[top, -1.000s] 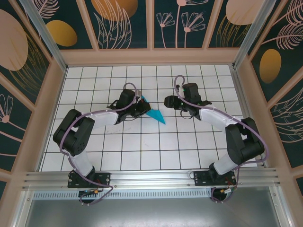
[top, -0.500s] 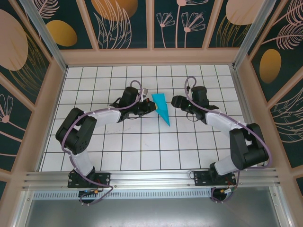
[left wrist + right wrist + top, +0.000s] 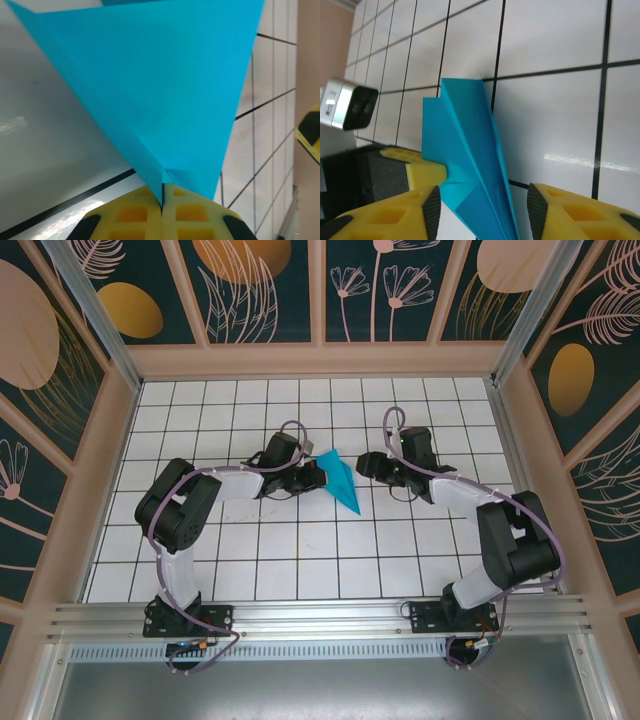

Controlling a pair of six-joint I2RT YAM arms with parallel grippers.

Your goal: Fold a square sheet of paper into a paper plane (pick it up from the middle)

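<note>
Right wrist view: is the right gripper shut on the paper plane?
No, the right gripper is open, the paper plane between its spread fingers.

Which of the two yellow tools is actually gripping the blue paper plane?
The left tool: it is pinched shut on the paper plane at its fold, while the right tool stands open.

- Paper plane (image 3: 340, 480) showing bright cyan-blue, plain all over.
- Desk (image 3: 300, 550): white tiles, thin black grid lines.
- Left end effector (image 3: 162, 202), right end effector (image 3: 481, 202): yellow pads, black trim.
- Wall panels (image 3: 250, 280): dark teal, orange discs, pale pink leaf drawings.
</note>
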